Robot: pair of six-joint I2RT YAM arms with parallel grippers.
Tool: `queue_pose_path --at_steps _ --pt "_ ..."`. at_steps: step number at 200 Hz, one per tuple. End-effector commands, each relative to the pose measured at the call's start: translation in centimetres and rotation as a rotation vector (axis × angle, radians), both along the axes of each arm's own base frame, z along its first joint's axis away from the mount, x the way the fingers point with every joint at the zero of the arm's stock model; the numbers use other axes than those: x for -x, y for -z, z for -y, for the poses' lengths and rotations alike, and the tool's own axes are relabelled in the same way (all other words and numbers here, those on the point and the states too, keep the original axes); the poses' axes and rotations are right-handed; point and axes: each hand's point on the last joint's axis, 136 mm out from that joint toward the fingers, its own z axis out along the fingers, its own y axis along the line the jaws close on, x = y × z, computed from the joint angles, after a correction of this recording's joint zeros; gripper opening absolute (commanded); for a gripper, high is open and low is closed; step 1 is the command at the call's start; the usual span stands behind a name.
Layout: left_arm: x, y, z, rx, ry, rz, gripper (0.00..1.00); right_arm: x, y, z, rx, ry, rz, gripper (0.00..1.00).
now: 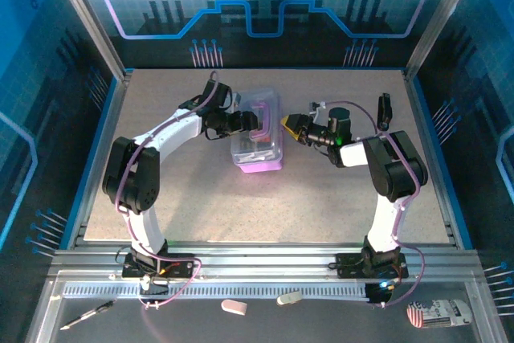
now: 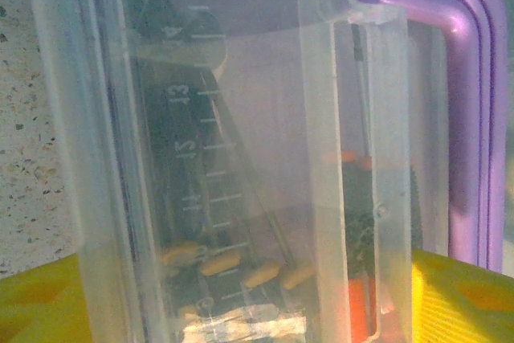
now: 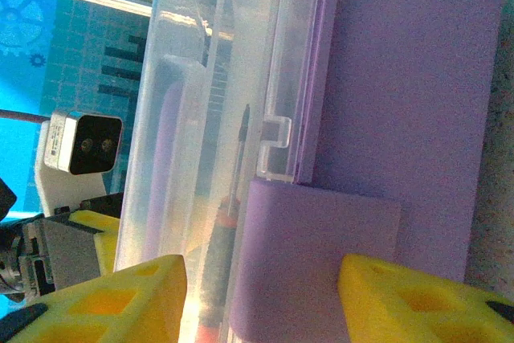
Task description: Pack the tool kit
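Right tool partly open at the case; left tool straddles its lid, grip unclear.

A speckled beige worktop sits inside blue walls printed with grid and circuit patterns, framed by aluminium posts, a grey metal rail along its near edge.

tool kit case: translucent, purple base, clear lid | mid-table | screwdriver inside, red-black handle
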Motion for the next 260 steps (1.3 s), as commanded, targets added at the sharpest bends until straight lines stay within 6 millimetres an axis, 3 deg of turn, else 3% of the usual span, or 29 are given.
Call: queue_pose_path --at_steps 1,26,48,74,108,159,260 --pt "5.1 7.1 -1.9 -0.155 0.038 -0.258 0.75 0.1 -1.8 -0.9 -0.001 -0.03 0.045 0.54" --pt "5.1 6.8 -1.9 -0.154 0.046 -0.25 0.75 -0.2 -2.4 0.5 0.009 -0.016 0.058 0.59" --pt "5.3 6.8 -1.8 -0.14 0.055 -0.248 0.75 -0.4 -1.5 1.7 0.021 -0.014 0.031 0.65" --pt "5.4 7.1 -1.9 -0.117 0.053 -0.254 0.75 0.1 -0.4 1.2 0.015 -0.041 0.008 0.7" --pt "5.4 7.1 -1.6 -0.095 0.056 -0.255 0.75 0.1 1.8 0.8 -0.01 -0.043 -0.04 0.7" --pt "5.2 6.7 -1.3 -0.078 0.063 -0.252 0.75 -0.4 2.6 0.2 -0.069 -0.054 -0.052 0.7" --pt "5.2 6.5 -1.2 -0.072 0.068 -0.254 0.75 0.2 -0.5 -1.3 -0.19 -0.117 -0.005 0.67"
